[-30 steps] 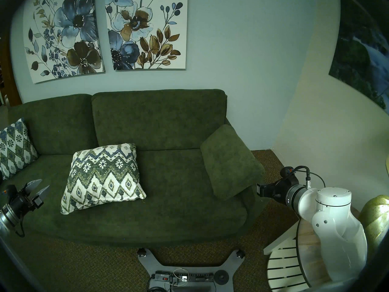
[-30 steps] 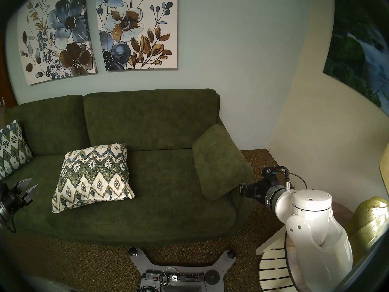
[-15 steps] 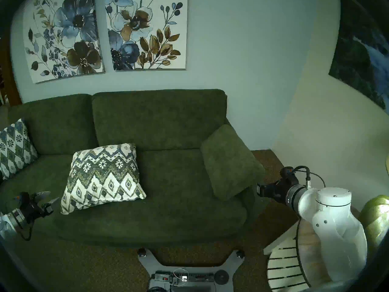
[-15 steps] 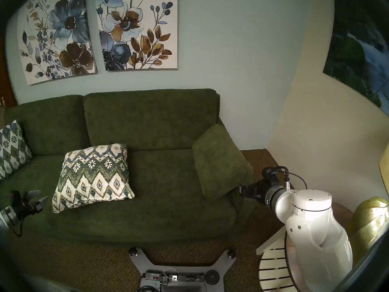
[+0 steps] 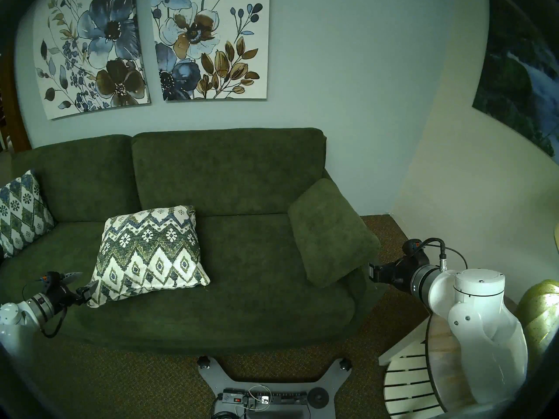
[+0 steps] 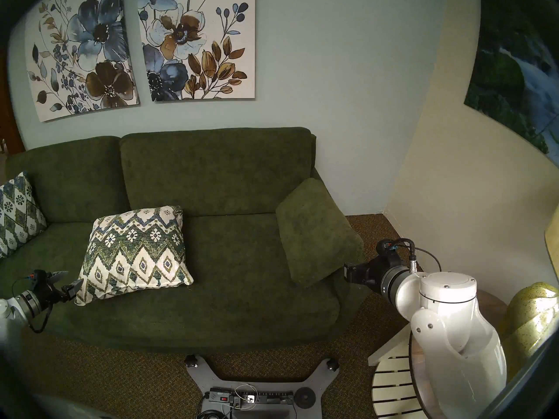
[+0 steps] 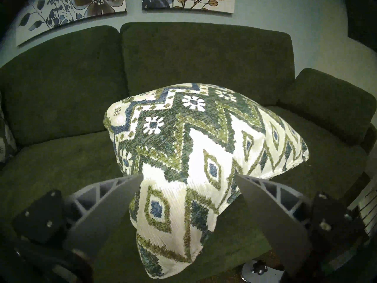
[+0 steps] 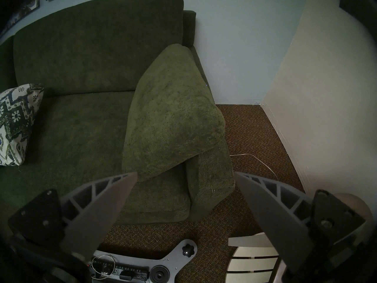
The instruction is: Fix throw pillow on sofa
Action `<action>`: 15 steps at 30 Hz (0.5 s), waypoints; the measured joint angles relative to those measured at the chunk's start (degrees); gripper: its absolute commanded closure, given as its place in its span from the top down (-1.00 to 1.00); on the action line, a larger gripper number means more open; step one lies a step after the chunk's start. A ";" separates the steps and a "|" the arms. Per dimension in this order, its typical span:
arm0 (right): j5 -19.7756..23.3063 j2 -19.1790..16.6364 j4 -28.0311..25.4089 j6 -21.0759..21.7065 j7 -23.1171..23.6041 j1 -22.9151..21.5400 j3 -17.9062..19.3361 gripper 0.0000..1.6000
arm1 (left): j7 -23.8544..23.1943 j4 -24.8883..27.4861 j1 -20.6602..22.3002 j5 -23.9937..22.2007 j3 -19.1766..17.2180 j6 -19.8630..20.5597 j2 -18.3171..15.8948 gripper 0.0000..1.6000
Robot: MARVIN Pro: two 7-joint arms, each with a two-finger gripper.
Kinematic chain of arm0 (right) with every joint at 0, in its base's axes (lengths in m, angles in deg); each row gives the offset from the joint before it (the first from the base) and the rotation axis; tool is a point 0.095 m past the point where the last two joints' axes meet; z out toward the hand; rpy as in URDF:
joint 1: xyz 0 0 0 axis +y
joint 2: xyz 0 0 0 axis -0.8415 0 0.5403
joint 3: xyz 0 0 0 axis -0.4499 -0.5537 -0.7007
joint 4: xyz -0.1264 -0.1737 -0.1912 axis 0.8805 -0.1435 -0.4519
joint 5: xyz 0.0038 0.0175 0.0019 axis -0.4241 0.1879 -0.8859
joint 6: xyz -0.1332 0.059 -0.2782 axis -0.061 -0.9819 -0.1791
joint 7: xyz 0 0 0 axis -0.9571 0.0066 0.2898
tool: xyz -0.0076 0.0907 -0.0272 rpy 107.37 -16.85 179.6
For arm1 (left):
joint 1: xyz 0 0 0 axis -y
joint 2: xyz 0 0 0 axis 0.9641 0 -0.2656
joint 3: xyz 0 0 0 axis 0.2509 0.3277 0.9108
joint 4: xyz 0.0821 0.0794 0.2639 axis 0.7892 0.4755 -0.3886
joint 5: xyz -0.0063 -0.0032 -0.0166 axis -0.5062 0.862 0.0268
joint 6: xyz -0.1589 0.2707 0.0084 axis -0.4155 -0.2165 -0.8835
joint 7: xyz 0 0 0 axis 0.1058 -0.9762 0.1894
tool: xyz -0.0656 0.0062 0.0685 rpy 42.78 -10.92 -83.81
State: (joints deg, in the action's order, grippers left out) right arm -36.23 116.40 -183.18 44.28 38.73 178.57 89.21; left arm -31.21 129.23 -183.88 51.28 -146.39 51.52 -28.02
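The throw pillow (image 5: 148, 252) lies tilted on the seat of the dark green sofa (image 5: 257, 276), left of the middle, its far edge against the back cushion. My left gripper (image 5: 87, 280) is open at the pillow's near-left corner. In the left wrist view the pillow (image 7: 193, 149) reaches between the spread fingers (image 7: 114, 203) of this gripper (image 7: 187, 176), and nothing is gripped. My right gripper (image 8: 185, 174) is open and empty in front of the sofa's right arm (image 8: 210, 174). In the head views its jaw shows just right of a plain green cushion.
A bluer patterned pillow (image 5: 21, 215) stands at the sofa's left end. A plain green cushion (image 5: 332, 234) leans over the right arm. A white slatted chair (image 5: 405, 385) and a yellow-green vase (image 5: 541, 312) are at the right. My base (image 5: 266, 394) stands before the sofa.
My left gripper has come down and moved right, from above the left seat to the pillow's near-left corner. The pillow and the right arm have not moved.
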 measured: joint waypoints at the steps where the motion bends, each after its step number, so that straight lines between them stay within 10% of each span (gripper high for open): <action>1: 0.00 0.00 0.00 0.00 0.00 0.00 0.00 1.00 | 0.19 -0.28 0.24 0.09 0.35 -0.07 -0.03 1.00; 15: 0.00 0.00 0.00 0.00 0.00 0.00 0.00 1.00 | 5.28 -9.37 8.54 2.84 8.97 -1.12 -1.13 1.00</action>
State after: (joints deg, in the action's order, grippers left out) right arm -36.23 116.40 -183.18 44.28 38.73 178.57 89.21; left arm -25.93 119.86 -175.34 54.11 -137.42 50.39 -29.15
